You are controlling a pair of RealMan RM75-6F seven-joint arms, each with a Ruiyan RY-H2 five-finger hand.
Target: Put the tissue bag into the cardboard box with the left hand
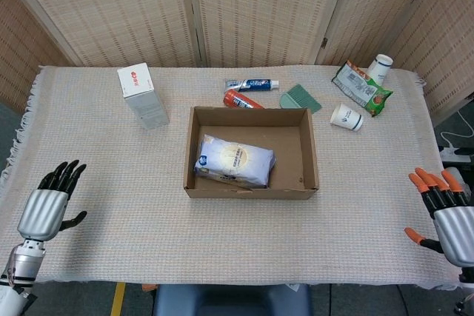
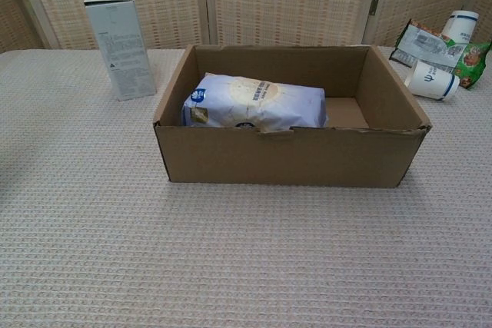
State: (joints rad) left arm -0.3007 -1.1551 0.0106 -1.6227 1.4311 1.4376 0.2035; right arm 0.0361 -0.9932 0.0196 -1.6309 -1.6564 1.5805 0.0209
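The white and blue tissue bag (image 1: 235, 160) lies inside the open cardboard box (image 1: 309, 155) at the table's middle, toward the box's left side; the chest view shows the tissue bag (image 2: 254, 103) against the left wall of the box (image 2: 292, 157). My left hand (image 1: 46, 203) hovers open at the table's near left edge, far from the box, fingers spread and empty. At the near right edge, my right hand (image 1: 443, 210) is also open and empty. Neither hand appears in the chest view.
A white carton (image 1: 142, 95) stands back left. Behind the box lie a toothpaste tube (image 1: 252, 84), a red tube (image 1: 243, 100) and a green comb (image 1: 301, 98). Two paper cups (image 1: 346, 117) and a snack bag (image 1: 361, 88) sit back right.
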